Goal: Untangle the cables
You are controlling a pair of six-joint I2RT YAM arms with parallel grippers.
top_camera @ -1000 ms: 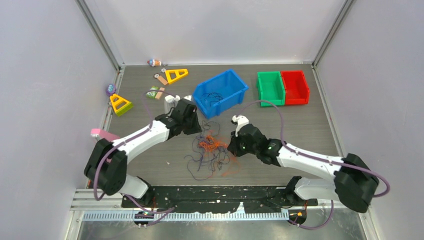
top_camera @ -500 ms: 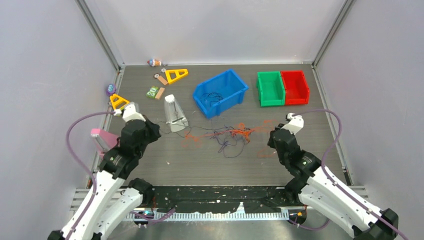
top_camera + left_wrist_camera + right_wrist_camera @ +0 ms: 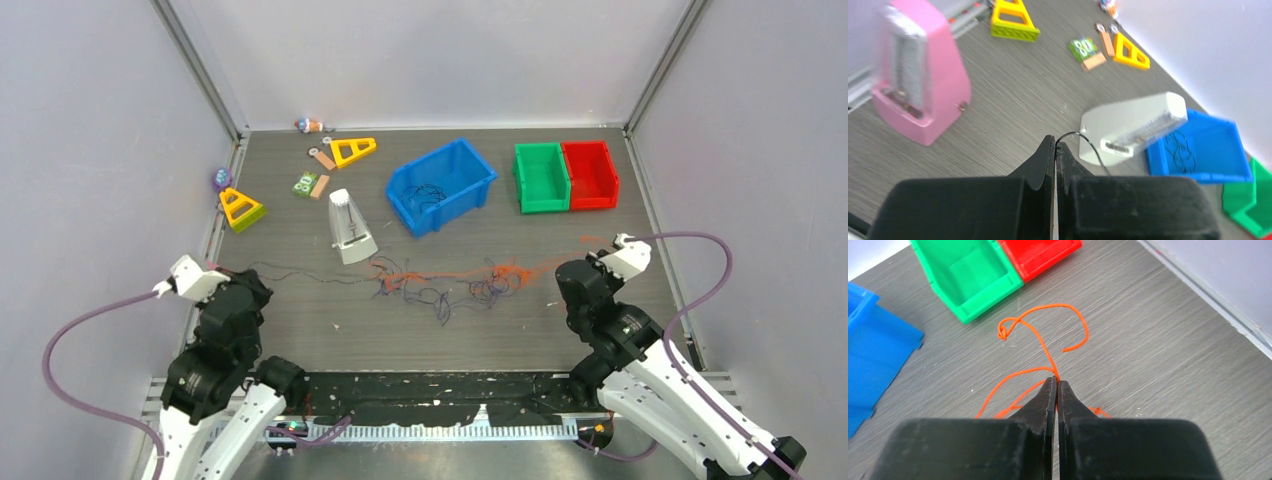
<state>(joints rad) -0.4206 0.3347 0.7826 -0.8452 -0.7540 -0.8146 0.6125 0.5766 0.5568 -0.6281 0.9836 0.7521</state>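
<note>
The cables (image 3: 440,282) lie stretched in a thin line across the table, with a loose knot of black and purple strands in the middle and an orange clump (image 3: 505,272) toward the right. My left gripper (image 3: 232,272) (image 3: 1055,142) sits at the near left, shut on a black strand (image 3: 1088,142) that runs off toward the knot. At the near right, my right gripper (image 3: 572,270) (image 3: 1057,381) is shut on an orange strand (image 3: 1038,335) whose free end curls in the air ahead of the fingertips.
A white metronome (image 3: 349,228) stands just behind the stretched line, and a pink one (image 3: 918,75) is beside my left gripper. A blue bin (image 3: 440,185) holds some thin wires. Green (image 3: 541,177) and red (image 3: 590,173) bins and yellow triangles (image 3: 241,208) stand farther back.
Both arms have drawn back and apart, left to the near left and right to the near right. The clump has been pulled out into a long line between them.
</note>
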